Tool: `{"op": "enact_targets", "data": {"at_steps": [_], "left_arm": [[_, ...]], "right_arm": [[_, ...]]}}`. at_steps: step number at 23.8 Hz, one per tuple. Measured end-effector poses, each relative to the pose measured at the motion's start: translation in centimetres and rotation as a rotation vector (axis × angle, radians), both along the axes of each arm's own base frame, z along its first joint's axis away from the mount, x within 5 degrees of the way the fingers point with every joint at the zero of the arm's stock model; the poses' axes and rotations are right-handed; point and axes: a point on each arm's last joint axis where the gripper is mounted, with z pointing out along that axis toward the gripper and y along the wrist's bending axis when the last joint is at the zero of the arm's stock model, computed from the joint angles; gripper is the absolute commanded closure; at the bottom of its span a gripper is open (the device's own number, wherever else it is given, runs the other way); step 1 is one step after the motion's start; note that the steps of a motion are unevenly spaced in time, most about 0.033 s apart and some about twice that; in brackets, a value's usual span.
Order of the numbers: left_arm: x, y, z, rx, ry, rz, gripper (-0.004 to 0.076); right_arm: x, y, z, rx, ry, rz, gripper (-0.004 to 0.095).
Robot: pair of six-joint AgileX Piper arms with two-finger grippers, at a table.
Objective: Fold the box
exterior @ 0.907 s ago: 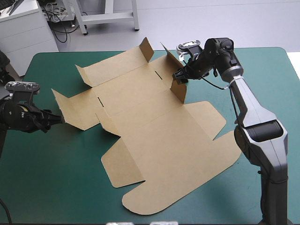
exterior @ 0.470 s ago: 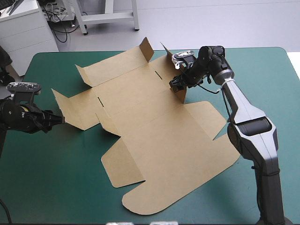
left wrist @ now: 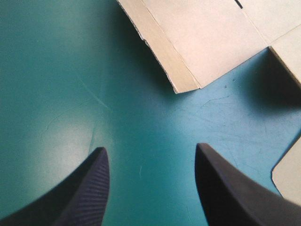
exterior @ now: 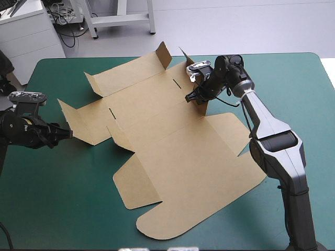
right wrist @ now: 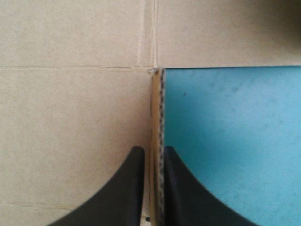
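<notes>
I see the brown box (exterior: 172, 141) lying mostly flat mid-table on the teal-green cover (exterior: 63, 209), far flaps raised. My right gripper (exterior: 191, 97) pinches its upright far-right flap (exterior: 202, 107). My left gripper (exterior: 68, 132) stands wide over faintly scuffed cover, just left of the box.

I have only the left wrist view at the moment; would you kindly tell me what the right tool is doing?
Observer: The right tool is shut on the box, pinching one side wall on the box's far right.
Operator: Thank you. Is that wall raised, and what about the rest of the sheet?
Observer: The wall stands upright, while the large rounded lid panel lies flat toward the table's near edge.
</notes>
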Motion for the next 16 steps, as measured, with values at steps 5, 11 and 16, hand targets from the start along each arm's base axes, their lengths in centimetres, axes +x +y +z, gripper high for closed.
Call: {"op": "enact_targets", "data": {"at_steps": [5, 11, 16], "left_arm": [[0.0, 0.0, 0.0, 0.003, 0.0, -0.005, 0.0335], [-0.2, 0.0, -0.1, 0.006, 0.023, -0.011, 0.0335], [-0.2, 0.0, -0.1, 0.008, 0.026, -0.012, 0.0335]], "right_arm": [[0.0, -0.1, -0.1, -0.015, -0.004, 0.002, 0.0922], [0.2, -0.4, 0.4, -0.066, -0.042, 0.031, 0.093], [-0.2, -0.9, 2.1, -0.122, -0.114, 0.107, 0.093]]}}
